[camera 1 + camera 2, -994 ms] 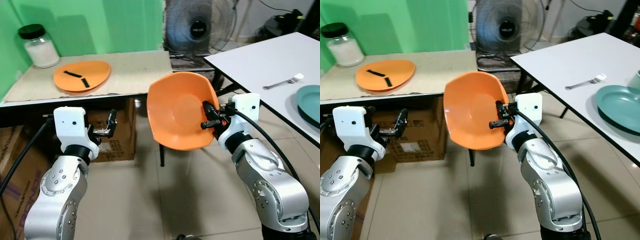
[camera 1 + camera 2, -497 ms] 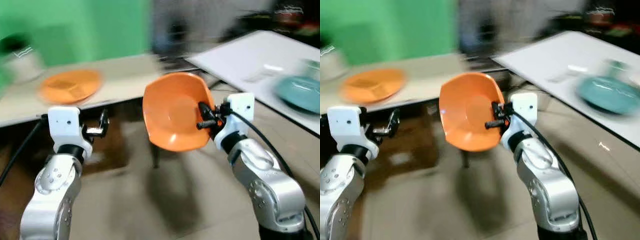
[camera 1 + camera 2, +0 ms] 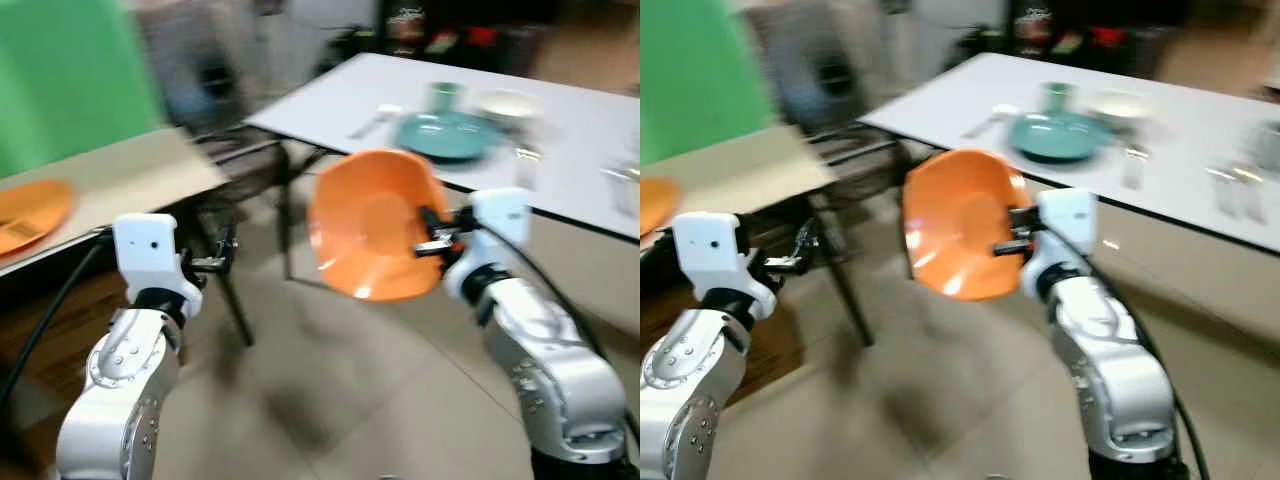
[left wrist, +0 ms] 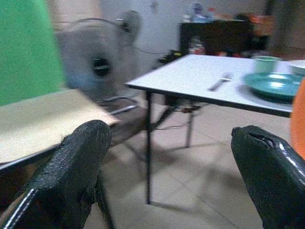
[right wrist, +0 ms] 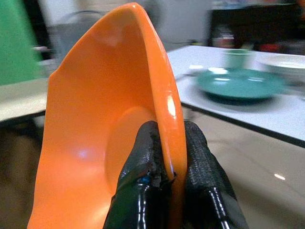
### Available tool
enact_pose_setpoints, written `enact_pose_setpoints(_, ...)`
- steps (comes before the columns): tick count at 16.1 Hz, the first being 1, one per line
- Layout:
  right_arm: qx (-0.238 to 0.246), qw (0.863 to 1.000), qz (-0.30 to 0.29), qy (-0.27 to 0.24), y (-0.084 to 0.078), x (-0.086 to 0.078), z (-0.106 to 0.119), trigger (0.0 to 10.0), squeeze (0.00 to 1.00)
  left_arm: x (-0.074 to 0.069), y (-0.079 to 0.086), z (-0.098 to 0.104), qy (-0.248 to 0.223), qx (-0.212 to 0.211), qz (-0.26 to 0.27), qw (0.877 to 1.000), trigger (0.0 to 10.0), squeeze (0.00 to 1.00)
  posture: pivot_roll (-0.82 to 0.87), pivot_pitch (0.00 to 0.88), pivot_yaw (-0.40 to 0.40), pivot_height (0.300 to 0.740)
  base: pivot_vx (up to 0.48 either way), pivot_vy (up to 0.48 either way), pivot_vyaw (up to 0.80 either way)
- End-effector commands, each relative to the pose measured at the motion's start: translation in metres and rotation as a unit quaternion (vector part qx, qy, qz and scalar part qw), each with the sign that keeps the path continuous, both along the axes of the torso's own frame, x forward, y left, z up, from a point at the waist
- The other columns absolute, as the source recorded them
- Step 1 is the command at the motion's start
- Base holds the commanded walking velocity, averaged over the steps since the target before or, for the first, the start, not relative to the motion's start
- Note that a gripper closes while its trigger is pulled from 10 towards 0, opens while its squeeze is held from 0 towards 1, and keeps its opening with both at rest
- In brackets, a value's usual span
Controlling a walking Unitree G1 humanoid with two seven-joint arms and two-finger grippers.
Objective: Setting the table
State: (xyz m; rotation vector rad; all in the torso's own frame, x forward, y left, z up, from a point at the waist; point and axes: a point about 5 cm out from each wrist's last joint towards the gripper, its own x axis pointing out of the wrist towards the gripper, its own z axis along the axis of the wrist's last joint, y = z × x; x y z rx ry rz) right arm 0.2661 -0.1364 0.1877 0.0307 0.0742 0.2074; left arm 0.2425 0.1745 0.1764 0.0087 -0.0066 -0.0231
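Blurred white table (image 3: 560, 110); right gripper (image 3: 434, 232) pinching orange plate (image 3: 372, 226) rim.

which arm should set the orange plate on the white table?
Right. The right gripper already pinches the orange plate by its rim, on the white table side. The left gripper is open, empty, farther away.

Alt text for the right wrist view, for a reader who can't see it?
The right gripper pinches the rim of an orange plate, held on edge. Behind it, blurred, a white table holds a teal plate and a teal cup.
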Motion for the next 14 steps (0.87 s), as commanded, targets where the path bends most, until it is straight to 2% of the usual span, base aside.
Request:
enact_pose_setpoints(1, 0.008, 1.0, 0.014, -0.02, 0.0065, -0.0009, 0.0086, 10.0, 0.0, 0.0004, 0.0022, 0.0011, -0.002, -0.001, 0.002, 1.0, 10.0, 0.0, -0.07, 0.0, 0.035, 0.74, 0.0, 0.0, -0.8)
enact_pose_setpoints(3, 0.006, 1.0, 0.01, -0.02, 0.0052, -0.0006, 0.0088, 10.0, 0.0, 0.0003, 0.0018, 0.0015, -0.004, -0.011, 0.0, 1.0, 10.0, 0.0, -0.07, 0.0, 0.035, 0.74, 0.0, 0.0, -0.8)
enact_pose_setpoints(9, -0.013, 0.999, 0.016, -0.025, 0.0055, -0.0005, 0.0109, 10.0, 0.0, 0.001, 0.0037, 0.0019, -0.006, -0.017, 0.003, 1.0, 10.0, 0.0, -0.07, 0.0, 0.032, 0.74, 0.0, 0.0, 0.0)
enact_pose_setpoints(14, -0.016, 0.999, 0.017, -0.022, 0.0052, -0.0005, 0.011, 10.0, 0.0, 0.0015, 0.0042, 0.0019, -0.005, -0.014, 0.002, 1.0, 10.0, 0.0, -0.07, 0.0, 0.03, 0.74, 0.0, 0.0, -0.64)
